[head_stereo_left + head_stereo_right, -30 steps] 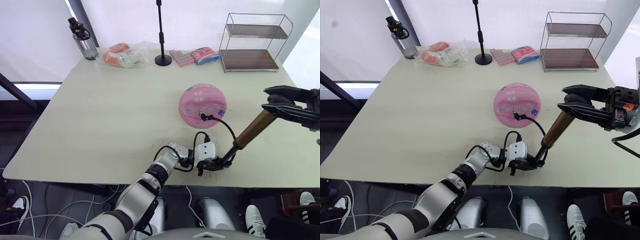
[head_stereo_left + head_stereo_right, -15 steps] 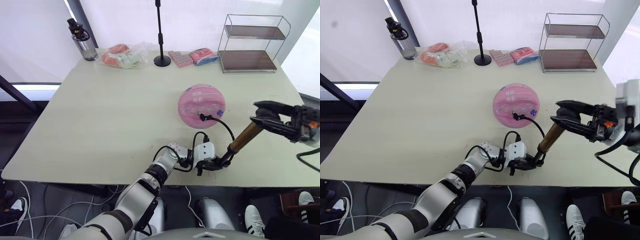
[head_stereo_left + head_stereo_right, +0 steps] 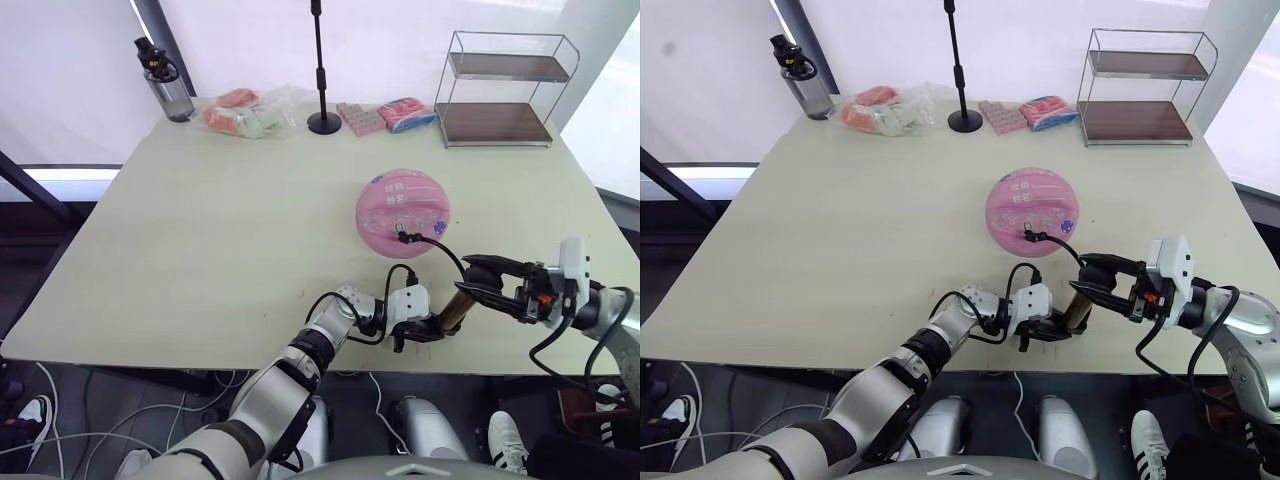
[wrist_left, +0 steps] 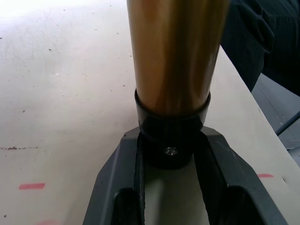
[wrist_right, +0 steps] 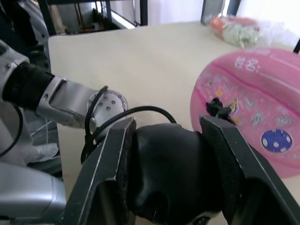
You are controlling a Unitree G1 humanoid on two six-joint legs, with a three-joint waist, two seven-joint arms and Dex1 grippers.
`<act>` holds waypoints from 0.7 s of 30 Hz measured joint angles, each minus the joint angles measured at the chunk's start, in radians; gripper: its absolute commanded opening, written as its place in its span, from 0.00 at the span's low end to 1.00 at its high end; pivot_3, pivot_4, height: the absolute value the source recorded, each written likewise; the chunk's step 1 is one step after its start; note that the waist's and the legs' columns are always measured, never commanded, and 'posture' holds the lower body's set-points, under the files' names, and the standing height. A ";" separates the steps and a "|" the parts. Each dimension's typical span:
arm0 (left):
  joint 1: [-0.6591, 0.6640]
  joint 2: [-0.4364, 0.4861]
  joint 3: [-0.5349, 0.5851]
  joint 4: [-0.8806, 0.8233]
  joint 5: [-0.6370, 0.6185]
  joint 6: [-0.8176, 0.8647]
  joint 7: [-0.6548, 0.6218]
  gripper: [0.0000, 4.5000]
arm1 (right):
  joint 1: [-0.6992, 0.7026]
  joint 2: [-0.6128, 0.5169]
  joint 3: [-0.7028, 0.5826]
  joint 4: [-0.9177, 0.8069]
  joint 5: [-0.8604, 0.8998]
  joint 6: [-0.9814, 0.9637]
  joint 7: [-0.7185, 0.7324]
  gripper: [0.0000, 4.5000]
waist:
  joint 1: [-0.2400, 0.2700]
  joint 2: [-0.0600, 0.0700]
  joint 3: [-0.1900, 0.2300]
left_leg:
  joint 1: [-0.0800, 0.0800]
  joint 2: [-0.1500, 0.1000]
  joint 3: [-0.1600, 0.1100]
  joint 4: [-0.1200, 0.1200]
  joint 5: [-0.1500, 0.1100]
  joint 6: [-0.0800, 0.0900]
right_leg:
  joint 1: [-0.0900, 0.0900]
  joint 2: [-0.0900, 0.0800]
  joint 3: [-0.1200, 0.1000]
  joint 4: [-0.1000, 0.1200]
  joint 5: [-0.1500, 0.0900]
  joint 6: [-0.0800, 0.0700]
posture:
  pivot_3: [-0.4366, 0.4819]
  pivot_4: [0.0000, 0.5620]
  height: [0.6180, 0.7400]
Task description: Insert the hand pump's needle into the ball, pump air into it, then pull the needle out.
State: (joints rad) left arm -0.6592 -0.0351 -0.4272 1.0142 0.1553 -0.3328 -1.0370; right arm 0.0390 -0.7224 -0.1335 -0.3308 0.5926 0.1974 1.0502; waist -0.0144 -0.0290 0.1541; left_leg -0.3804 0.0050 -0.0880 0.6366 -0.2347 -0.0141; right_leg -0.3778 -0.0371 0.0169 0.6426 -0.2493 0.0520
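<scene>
At the near desk (image 3: pixel 200 250) edge, our left gripper (image 3: pixel 420 329) has its two fingers (image 4: pixel 117 187) clamped on the black base cap of the one hand pump (image 3: pixel 459 309). Our right gripper (image 3: pixel 478 281) has its two fingers (image 5: pixel 110 164) closed around the pump's black handle, the pump leaning between the two. The one thin hose (image 3: pixel 440 247) runs to the needle (image 3: pixel 402 237), seated in the one pink ball (image 3: pixel 403 211) lying mid-desk. Farther back stand one bottle (image 3: pixel 165 82), one black stand (image 3: pixel 322 70), and one two-tier wire shelf (image 3: pixel 505 85).
</scene>
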 measured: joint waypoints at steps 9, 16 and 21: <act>0.001 -0.001 -0.003 -0.002 -0.001 0.000 0.004 0.22 | -0.013 -0.016 -0.035 -0.006 0.054 0.046 -0.008 0.38 | 0.001 0.000 0.000 | 0.000 0.000 0.000 0.000 0.000 0.000 | 0.000 0.000 0.000 0.000 -0.001 -0.001 | 0.48 0.27 0.93; 0.001 -0.005 -0.001 -0.008 -0.004 0.000 -0.005 0.22 | -0.085 -0.134 -0.176 -0.080 0.259 0.259 -0.031 0.38 | 0.004 0.004 0.004 | -0.003 -0.001 -0.001 0.000 0.000 0.000 | -0.001 -0.001 0.000 0.000 0.000 0.000 | 0.48 0.27 0.93; 0.001 -0.004 -0.001 -0.008 -0.004 0.000 -0.005 0.22 | -0.131 -0.221 -0.301 -0.099 0.395 0.366 -0.032 0.38 | 0.003 0.004 0.005 | -0.003 -0.001 0.000 0.000 0.000 0.000 | -0.001 -0.001 0.000 0.000 0.000 0.000 | 0.48 0.27 0.93</act>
State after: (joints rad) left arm -0.6586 -0.0395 -0.4278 1.0057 0.1515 -0.3328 -1.0417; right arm -0.0921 -0.9430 -0.4341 -0.4297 0.9871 0.5637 1.0178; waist -0.0112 -0.0248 0.1591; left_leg -0.3831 0.0041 -0.0883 0.6365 -0.2347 -0.0140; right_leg -0.3791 -0.0380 0.0167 0.6422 -0.2494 0.0517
